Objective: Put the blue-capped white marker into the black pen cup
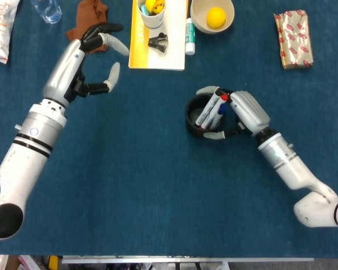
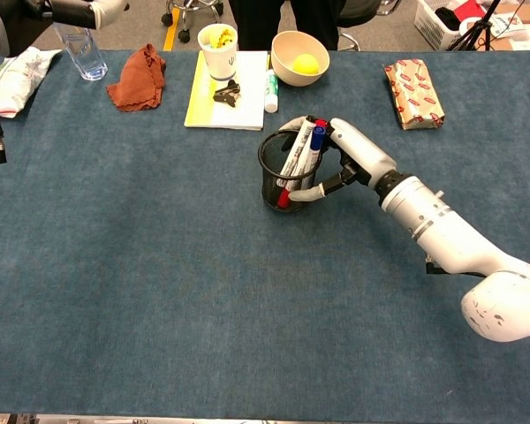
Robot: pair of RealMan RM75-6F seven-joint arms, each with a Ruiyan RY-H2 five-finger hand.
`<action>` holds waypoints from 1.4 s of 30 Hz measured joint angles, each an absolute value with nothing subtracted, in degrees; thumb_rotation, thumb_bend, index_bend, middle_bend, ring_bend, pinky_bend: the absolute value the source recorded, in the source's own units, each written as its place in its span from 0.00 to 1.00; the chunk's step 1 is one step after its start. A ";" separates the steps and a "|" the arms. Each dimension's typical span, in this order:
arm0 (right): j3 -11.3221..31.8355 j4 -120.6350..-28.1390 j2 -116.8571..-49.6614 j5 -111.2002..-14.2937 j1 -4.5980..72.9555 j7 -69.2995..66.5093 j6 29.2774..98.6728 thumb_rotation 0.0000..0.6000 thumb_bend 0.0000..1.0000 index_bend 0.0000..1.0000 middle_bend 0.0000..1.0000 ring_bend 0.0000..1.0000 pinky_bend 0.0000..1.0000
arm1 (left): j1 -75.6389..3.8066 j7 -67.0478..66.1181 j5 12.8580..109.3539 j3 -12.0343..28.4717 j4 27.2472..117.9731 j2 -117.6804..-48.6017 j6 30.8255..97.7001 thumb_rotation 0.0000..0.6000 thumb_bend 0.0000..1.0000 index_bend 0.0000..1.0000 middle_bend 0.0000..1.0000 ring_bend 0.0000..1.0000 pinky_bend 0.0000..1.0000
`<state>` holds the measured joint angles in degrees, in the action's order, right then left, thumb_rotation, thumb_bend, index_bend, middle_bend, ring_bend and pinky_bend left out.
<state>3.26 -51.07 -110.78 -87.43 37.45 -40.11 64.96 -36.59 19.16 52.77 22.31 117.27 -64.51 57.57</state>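
Your right hand (image 1: pixel 243 112) is wrapped round the black wire-mesh pen cup (image 2: pixel 287 172), fingers curled along the rim on the far side and the thumb pressed against the wall on the near side; the grip is on the cup, not on any marker. The blue-capped white marker (image 2: pixel 311 148) already stands inside that cup, directly in front of your palm, leaning against the rim beside your fingers with its blue cap (image 1: pixel 221 108) uppermost and nearest the hand. Its long axis runs from the cap at your fingertips down and away to the cup floor on the side opposite the palm. A red-capped white marker (image 1: pixel 209 108) lies parallel, touching it. The body looks plain white and cylindrical, label print too small to read.

Your left hand (image 1: pixel 96 62) is well apart, raised, fingers spread and holding nothing. The right hand is plainly the nearer.

Judgement: the marker appears placed; what remains is to let go of the cup without tipping it.
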 measured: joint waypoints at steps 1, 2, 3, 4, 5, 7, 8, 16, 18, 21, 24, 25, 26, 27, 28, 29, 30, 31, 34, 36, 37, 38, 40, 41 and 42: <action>3.09 -50.86 -110.82 -87.61 37.31 -40.13 65.09 1.00 0.00 0.43 0.56 0.51 0.45 | -36.53 19.18 52.81 22.28 117.26 -64.49 57.56 1.00 0.50 0.41 0.17 0.07 0.17; 2.93 -50.65 -110.86 -87.80 37.18 -40.14 65.24 1.00 0.00 0.43 0.56 0.51 0.45 | -36.45 19.23 52.85 22.24 117.24 -64.46 57.54 1.00 0.50 0.41 0.17 0.07 0.17; 2.71 -50.38 -110.89 -88.09 37.02 -40.18 65.47 1.00 0.00 0.43 0.56 0.51 0.45 | -36.39 19.28 52.88 22.22 117.23 -64.43 57.52 1.00 0.50 0.41 0.17 0.07 0.17; 2.54 -50.24 -110.89 -88.32 36.91 -40.24 65.66 1.00 0.00 0.43 0.56 0.50 0.45 | -36.33 19.33 52.90 22.20 117.23 -64.40 57.49 1.00 0.50 0.41 0.17 0.07 0.17; 2.37 -50.11 -110.89 -88.57 36.81 -40.30 65.87 1.00 0.00 0.43 0.55 0.49 0.45 | -36.24 19.40 52.93 22.17 117.22 -64.35 57.45 1.00 0.50 0.41 0.17 0.07 0.17; 1.79 -49.89 -110.72 -89.32 36.70 -40.40 66.14 1.00 0.00 0.41 0.50 0.44 0.45 | -36.13 19.47 53.00 22.14 117.17 -64.30 57.43 1.00 0.50 0.41 0.17 0.07 0.17; 1.44 -49.83 -110.56 -89.69 36.68 -40.42 66.16 1.00 0.00 0.37 0.46 0.39 0.44 | -36.07 19.52 53.02 22.13 117.15 -64.28 57.42 1.00 0.50 0.41 0.17 0.07 0.17; -1.52 -51.59 -107.09 -92.07 36.89 -38.98 64.32 1.00 0.00 0.00 0.14 0.15 0.33 | -35.77 19.60 53.10 21.98 117.06 -64.22 57.29 1.00 0.50 0.41 0.17 0.07 0.17; -1.77 -52.34 -106.42 -92.37 36.85 -38.27 64.31 1.00 0.00 0.00 0.08 0.12 0.31 | -35.75 19.59 53.08 21.95 116.99 -64.23 57.21 1.00 0.50 0.41 0.17 0.07 0.17; -1.97 -53.74 -105.32 -92.86 36.83 -37.38 64.64 1.00 0.00 0.00 0.04 0.09 0.30 | -35.62 19.61 53.11 21.91 116.99 -64.18 57.22 1.00 0.50 0.41 0.17 0.07 0.17; -2.10 -55.89 -103.75 -93.45 36.85 -36.23 65.27 1.00 0.00 0.00 0.02 0.09 0.30 | -35.40 19.66 53.16 21.84 117.09 -64.01 57.27 1.00 0.50 0.41 0.17 0.07 0.17; -2.14 -56.72 -103.16 -93.65 36.85 -35.80 65.52 1.00 0.00 0.00 0.02 0.09 0.30 | -35.31 19.69 53.18 21.83 117.15 -63.91 57.28 1.00 0.50 0.41 0.17 0.07 0.17; -2.16 -57.63 -102.53 -93.85 36.85 -35.34 65.80 1.00 0.00 0.00 0.02 0.09 0.29 | -35.13 19.74 53.23 21.77 117.25 -63.75 57.30 1.00 0.50 0.41 0.17 0.07 0.17; -2.20 -58.96 -101.60 -94.13 36.83 -34.68 66.20 1.00 0.00 0.00 0.02 0.09 0.29 | -35.01 19.75 53.29 21.69 117.29 -63.63 57.31 1.00 0.50 0.41 0.17 0.07 0.17; -2.22 -60.04 -100.85 -94.35 36.82 -34.13 66.51 1.00 0.00 0.00 0.02 0.09 0.29 | -34.90 19.77 53.33 21.61 117.31 -63.54 57.31 1.00 0.50 0.41 0.17 0.07 0.17; -2.24 -61.18 -100.03 -94.55 36.80 -33.54 66.81 1.00 0.00 0.00 0.02 0.09 0.29 | -34.77 19.80 53.36 21.54 117.32 -63.45 57.31 1.00 0.50 0.41 0.17 0.07 0.17; -2.24 -62.78 -98.87 -94.81 36.77 -32.73 67.22 1.00 0.00 0.00 0.03 0.09 0.29 | -34.69 19.82 53.39 21.49 117.32 -63.38 57.29 1.00 0.50 0.41 0.17 0.07 0.17; -2.23 -64.04 -97.96 -94.98 36.74 -32.08 67.51 1.00 0.00 0.00 0.03 0.09 0.29 | -34.60 19.84 53.42 21.42 117.27 -63.32 57.28 1.00 0.50 0.41 0.17 0.07 0.17; -2.21 -68.49 -94.68 -95.50 36.62 -29.72 68.37 1.00 0.00 0.00 0.05 0.09 0.29 | -34.30 19.89 53.54 21.13 116.94 -63.19 57.24 1.00 0.50 0.41 0.17 0.07 0.17; -2.20 -71.74 -92.20 -95.92 36.46 -27.60 69.05 1.00 0.00 0.00 0.06 0.09 0.29 | -33.99 19.91 53.69 20.87 116.73 -63.00 57.22 1.00 0.50 0.41 0.17 0.07 0.17; -2.20 -73.13 -91.10 -96.11 36.37 -26.58 69.39 1.00 0.00 0.00 0.06 0.09 0.29 | -33.85 19.93 53.81 20.77 116.65 -62.91 57.22 1.00 0.50 0.41 0.17 0.07 0.17; -2.19 -74.49 -89.98 -96.29 36.25 -25.51 69.74 1.00 0.00 0.00 0.07 0.09 0.29 | -33.64 19.95 54.04 20.62 116.56 -62.79 57.26 1.00 0.50 0.41 0.17 0.07 0.17; -2.15 -77.56 -87.35 -96.68 35.91 -22.86 70.60 1.00 0.00 0.00 0.08 0.09 0.29 | -33.27 20.00 54.51 20.33 116.37 -62.58 57.34 1.00 0.50 0.41 0.17 0.07 0.17; -2.11 -78.80 -86.25 -96.81 35.72 -21.71 71.01 1.00 0.00 0.00 0.08 0.09 0.29 | -32.98 20.13 54.88 20.13 116.18 -62.47 57.37 1.00 0.50 0.41 0.17 0.07 0.17; -2.03 -80.30 -84.84 -96.96 35.43 -20.21 71.58 1.00 0.00 0.00 0.08 0.09 0.29 | -32.78 20.32 55.14 19.99 116.02 -62.40 57.37 1.00 0.50 0.41 0.17 0.07 0.17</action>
